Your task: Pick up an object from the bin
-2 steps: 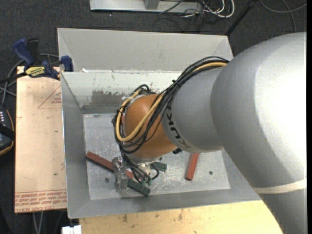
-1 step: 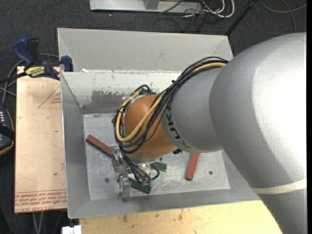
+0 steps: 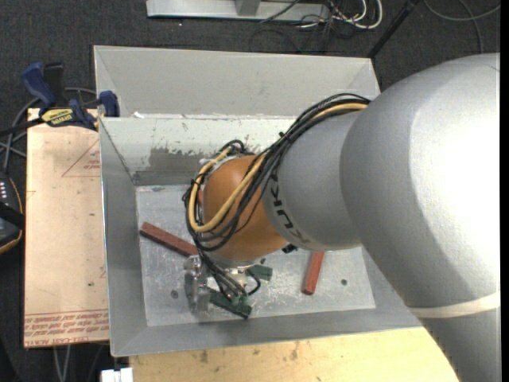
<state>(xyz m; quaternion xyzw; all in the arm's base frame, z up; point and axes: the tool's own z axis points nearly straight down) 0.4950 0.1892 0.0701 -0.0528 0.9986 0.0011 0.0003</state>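
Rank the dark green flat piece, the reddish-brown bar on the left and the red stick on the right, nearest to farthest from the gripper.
1. Dark green flat piece, just beside the gripper, near the bin's front.
2. Reddish-brown bar, up and left.
3. Red stick, far right.

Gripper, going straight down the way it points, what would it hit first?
Likely the dark green thing lying by the gripper near the bin's front wall, or else the bare bin floor beside it; depth is hard to judge.
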